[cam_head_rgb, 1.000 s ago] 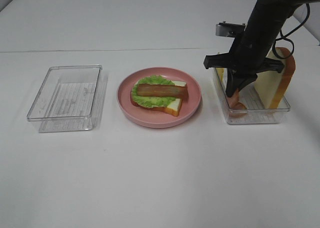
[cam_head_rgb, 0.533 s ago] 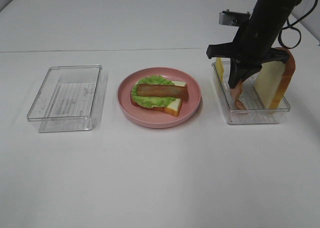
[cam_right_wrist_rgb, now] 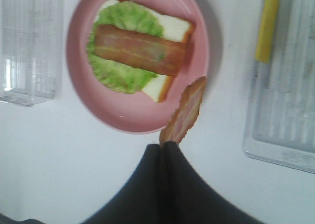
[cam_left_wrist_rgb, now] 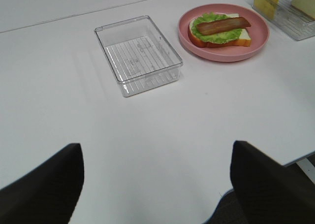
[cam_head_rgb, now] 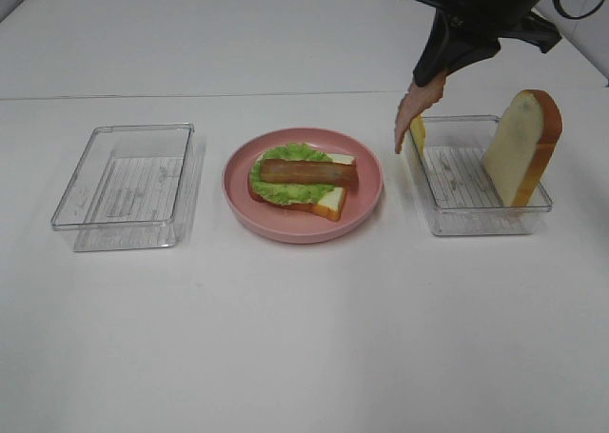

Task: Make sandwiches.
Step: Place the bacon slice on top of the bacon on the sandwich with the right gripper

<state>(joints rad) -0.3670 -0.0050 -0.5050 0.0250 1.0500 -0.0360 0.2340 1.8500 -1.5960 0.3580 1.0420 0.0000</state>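
a: what is held, and by which gripper?
b: a bacon strip [cam_head_rgb: 410,117] is pinched at its top end by the right gripper [cam_head_rgb: 425,77], jaws closed on it; the left gripper [cam_left_wrist_rgb: 155,152] is well above the table [cam_left_wrist_rgb: 49,86], jaws wide apart, nothing between them.
a: where is the strip, and how is it pointed?
b: it is hung in the air, about over the gap between the plate [cam_head_rgb: 304,235] and the right tray [cam_head_rgb: 476,226]; its long axis is near upright, slightly curved, free end down.
a: how is the step done well?
b: the strip is best carried over the sandwich [cam_head_rgb: 328,201]; the free end is set on the lettuce [cam_head_rgb: 276,187] first, then the rest is laid flat beside the laid strip [cam_head_rgb: 309,173], along the same side-to-side line; release is better made low, so that a bounce off the plate is not risked.
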